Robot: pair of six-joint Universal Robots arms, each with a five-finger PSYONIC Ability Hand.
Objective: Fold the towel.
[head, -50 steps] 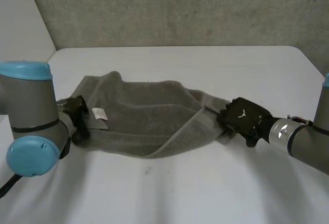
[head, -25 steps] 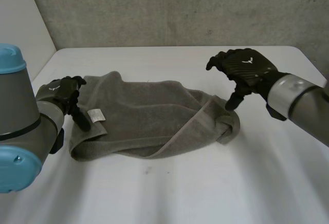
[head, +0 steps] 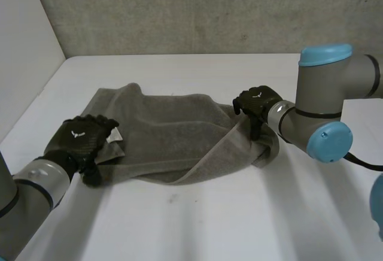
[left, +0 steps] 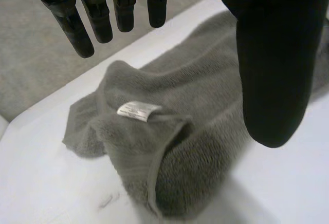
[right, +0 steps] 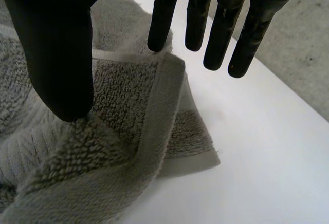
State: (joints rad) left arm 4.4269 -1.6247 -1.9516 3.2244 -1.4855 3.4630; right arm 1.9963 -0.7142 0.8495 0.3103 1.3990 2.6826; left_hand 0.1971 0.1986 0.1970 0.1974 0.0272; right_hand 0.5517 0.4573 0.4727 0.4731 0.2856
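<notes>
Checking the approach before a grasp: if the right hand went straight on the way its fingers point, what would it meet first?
Probably the towel: the right hand points its straight fingers down at the hemmed corner, just short of it. The gap is hard to judge.

a bare lab: white table (head: 239, 225), concrete wall (head: 209, 9).

The towel (head: 173, 135) is grey terry cloth with a rough, looped pile. Its border band (right: 159, 111) is flat-woven and smoother. The label (left: 138, 111) is thin white cloth. The table (head: 239, 213) is white, smooth and matt. The left hand (head: 79, 138) and right hand (head: 254, 101) are matt black. The wall (head: 179, 9) is grey and rough-grained.
</notes>
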